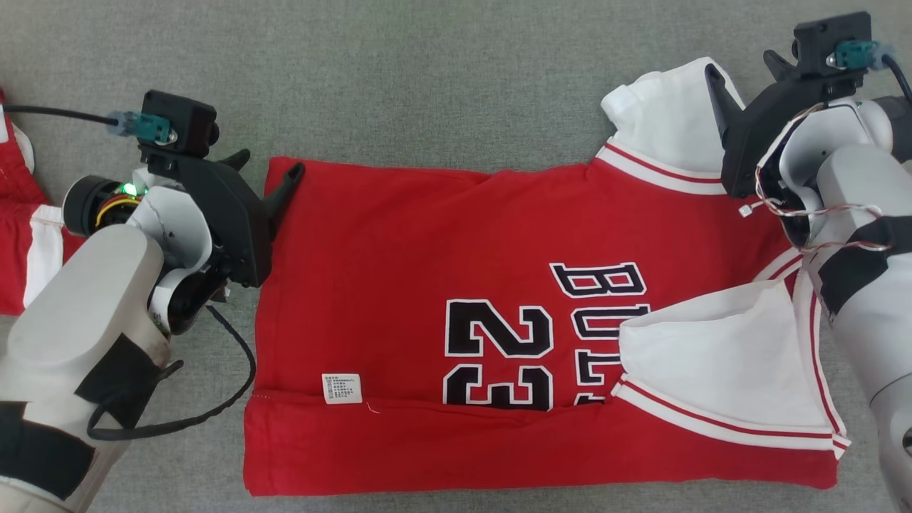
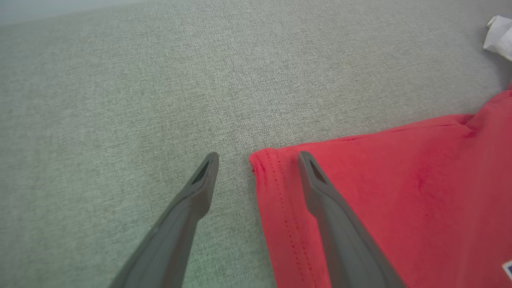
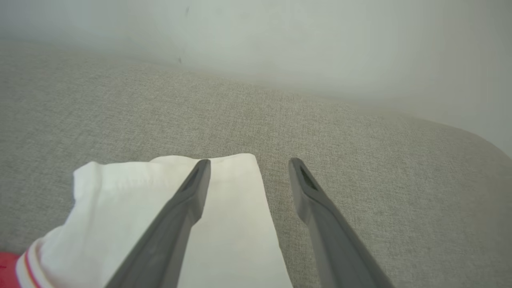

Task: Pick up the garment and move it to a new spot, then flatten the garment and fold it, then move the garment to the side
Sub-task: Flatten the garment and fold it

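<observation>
The garment (image 1: 399,285) is a red jersey with white sleeves and a black "23", lying partly folded on grey fabric, its lower edge turned up. My left gripper (image 1: 265,165) stands open at the jersey's far left corner. In the left wrist view that red hem corner (image 2: 266,160) lies between the fingers of the left gripper (image 2: 258,160), which is apart from it. My right gripper (image 1: 741,68) is open over the far white sleeve (image 1: 662,114). In the right wrist view the right gripper (image 3: 248,164) straddles the sleeve's (image 3: 236,224) edge, one finger over it, one over bare fabric.
A grey cloth surface (image 1: 427,78) stretches beyond the jersey. Another red and white garment (image 1: 28,235) lies at the left edge, behind my left arm. A pale wall (image 3: 280,36) rises past the surface's rounded far edge.
</observation>
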Motion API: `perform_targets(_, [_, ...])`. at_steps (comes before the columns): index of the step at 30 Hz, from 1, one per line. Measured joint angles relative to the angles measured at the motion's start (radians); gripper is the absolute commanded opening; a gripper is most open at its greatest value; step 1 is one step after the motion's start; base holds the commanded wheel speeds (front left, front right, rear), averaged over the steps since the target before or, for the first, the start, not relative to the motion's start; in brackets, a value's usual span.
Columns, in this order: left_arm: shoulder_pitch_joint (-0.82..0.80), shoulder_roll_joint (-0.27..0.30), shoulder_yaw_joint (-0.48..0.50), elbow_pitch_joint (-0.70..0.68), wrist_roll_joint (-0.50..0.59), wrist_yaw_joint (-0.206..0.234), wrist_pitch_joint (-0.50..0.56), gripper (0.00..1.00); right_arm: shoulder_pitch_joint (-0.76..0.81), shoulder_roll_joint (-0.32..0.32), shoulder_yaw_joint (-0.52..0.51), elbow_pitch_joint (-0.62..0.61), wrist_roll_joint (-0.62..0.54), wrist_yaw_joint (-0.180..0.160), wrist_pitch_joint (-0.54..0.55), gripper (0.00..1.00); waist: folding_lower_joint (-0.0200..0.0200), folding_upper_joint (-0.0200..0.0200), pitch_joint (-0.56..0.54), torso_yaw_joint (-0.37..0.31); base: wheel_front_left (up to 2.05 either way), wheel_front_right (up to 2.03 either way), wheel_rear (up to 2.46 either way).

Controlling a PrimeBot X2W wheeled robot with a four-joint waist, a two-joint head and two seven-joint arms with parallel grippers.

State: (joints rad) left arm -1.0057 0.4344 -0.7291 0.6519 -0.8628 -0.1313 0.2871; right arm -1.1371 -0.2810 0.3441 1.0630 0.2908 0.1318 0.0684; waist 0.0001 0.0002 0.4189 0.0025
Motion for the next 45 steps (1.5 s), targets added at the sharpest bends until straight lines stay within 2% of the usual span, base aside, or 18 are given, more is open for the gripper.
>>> perform_targets(12, [-0.067,-0.009,-0.089,0.008,-0.062,0.000,-0.012,1.00,-0.145,-0.018,0.030,0.153,0.037,0.000,0.150,1.00,0.0000,0.0000,0.046,0.037,0.00,0.00,0.00])
perform_targets(20, [-0.101,-0.019,-0.122,0.012,-0.136,0.000,0.060,1.00,-0.177,-0.021,0.018,0.199,0.053,0.000,0.228,1.00,-0.0001,-0.0002,0.068,0.059,0.00,0.00,0.00])
perform_targets(21, [-0.106,-0.018,-0.125,0.011,-0.138,0.000,0.067,0.91,-0.183,-0.021,0.015,0.203,0.053,0.000,0.239,1.00,-0.0001,-0.0002,0.071,0.060,0.00,0.00,0.00])
perform_targets(22, [-0.113,-0.017,-0.130,0.011,-0.138,0.000,0.069,0.57,-0.187,-0.021,0.012,0.205,0.053,0.000,0.245,0.46,-0.0001,-0.0002,0.074,0.060,0.00,0.00,0.00])
perform_targets(23, [-0.120,-0.017,-0.132,0.013,-0.138,0.000,0.069,0.36,-0.191,-0.022,0.007,0.207,0.053,0.000,0.248,0.23,-0.0002,-0.0002,0.078,0.061,0.00,0.00,0.00])
perform_targets(24, [-0.124,-0.016,-0.134,0.016,-0.138,0.000,0.071,0.00,-0.196,-0.022,0.003,0.209,0.052,0.000,0.248,0.00,-0.0002,-0.0002,0.081,0.061,0.00,0.00,0.00])
perform_targets(31, [-0.138,-0.019,-0.148,0.020,-0.173,0.000,0.091,0.00,-0.212,-0.025,-0.021,0.219,0.023,0.000,0.251,0.00,-0.0001,-0.0002,0.085,0.062,0.00,0.00,0.00])
perform_targets(40, [-0.149,-0.022,-0.140,0.043,-0.138,0.000,-0.051,0.00,-0.222,-0.024,-0.036,0.222,-0.010,0.000,0.062,0.00,0.0000,-0.0001,0.050,0.055,0.00,0.00,0.00])
perform_targets(45, [-0.131,-0.029,-0.143,0.058,-0.132,0.000,-0.094,0.00,-0.192,-0.020,-0.038,0.221,-0.003,0.000,-0.005,0.00,-0.0001,-0.0002,0.016,0.047,0.00,0.00,0.00])
